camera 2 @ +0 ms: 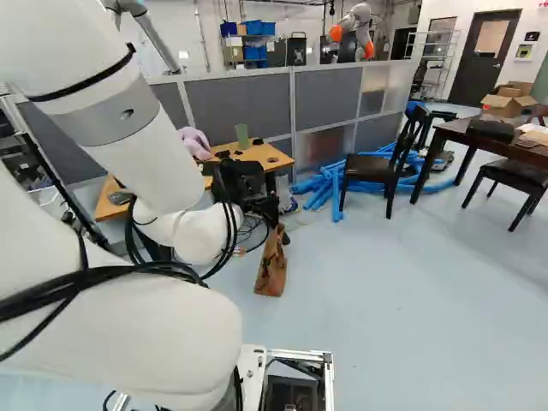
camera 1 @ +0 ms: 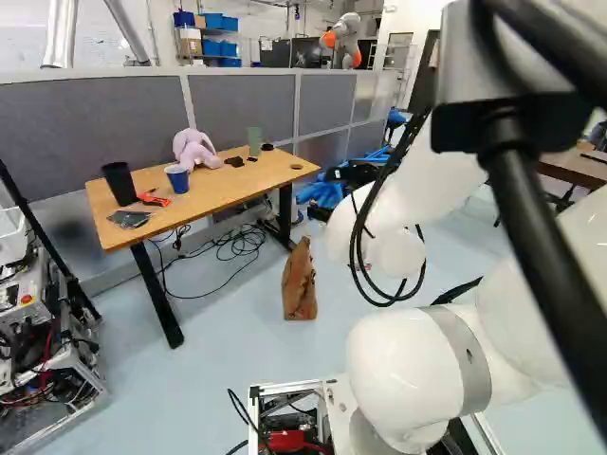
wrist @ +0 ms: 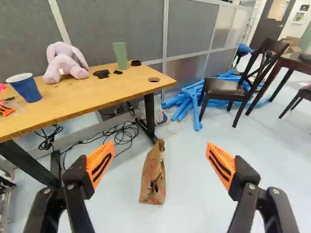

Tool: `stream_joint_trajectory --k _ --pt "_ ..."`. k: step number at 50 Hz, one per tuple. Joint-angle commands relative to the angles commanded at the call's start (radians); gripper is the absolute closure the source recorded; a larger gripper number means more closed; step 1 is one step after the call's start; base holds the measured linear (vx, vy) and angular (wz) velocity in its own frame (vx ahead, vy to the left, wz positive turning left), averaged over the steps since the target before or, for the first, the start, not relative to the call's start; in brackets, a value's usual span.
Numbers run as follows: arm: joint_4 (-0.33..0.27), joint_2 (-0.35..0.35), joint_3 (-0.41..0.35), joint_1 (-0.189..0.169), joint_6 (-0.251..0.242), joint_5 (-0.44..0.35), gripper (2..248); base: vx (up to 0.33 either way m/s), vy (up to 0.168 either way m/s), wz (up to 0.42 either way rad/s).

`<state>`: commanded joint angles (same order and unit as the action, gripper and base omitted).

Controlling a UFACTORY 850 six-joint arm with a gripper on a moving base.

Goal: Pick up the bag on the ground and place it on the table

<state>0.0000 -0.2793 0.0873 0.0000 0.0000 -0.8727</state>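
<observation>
We've got the arm (camera 1: 417, 370) up off its base joint, w/ the upper link slanting down & fwd to the wrist; in the right base view that link runs from the upper left toward the middle. Gripper (camera 2: 264, 214) is out front, well off the floor (wrist: 194, 194), aimed fwd & a bit down. Its two fingers stand wide apart w/ nothing between the orange pads (wrist: 100, 162), so it's open & we're holding nothing.

Our brown paper bag (wrist: 153, 177) is on the floor, approx. upright, w/ a crumpled, narrow top. In the wrist view it's ahead of the gripper, in line w/ the gap btwn the fingers, a bit nearer the left one. No contact w/ either. It stands near the table leg (wrist: 149, 114), just beside the loose cables (wrist: 124, 133).

Wooden table (wrist: 97, 102) is beyond & left of the bag. On it we see a lilac stuffed toy (wrist: 63, 65), blue cup (wrist: 28, 90), black cup (camera 1: 119, 183) & green cup (wrist: 120, 56). Farther back, right of the table: blue tubes (wrist: 194, 99) on the floor, w/ a dark chair (wrist: 223, 90) next to them.
</observation>
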Motion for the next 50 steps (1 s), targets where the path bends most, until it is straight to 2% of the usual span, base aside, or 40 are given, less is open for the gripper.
stream_joint_trajectory --k 35,50 --pt "0.000 0.000 0.000 0.000 0.000 0.000 3 0.177 0.000 -0.008" --pt "0.000 0.017 0.014 0.000 0.000 0.000 3 0.069 0.000 -0.006"
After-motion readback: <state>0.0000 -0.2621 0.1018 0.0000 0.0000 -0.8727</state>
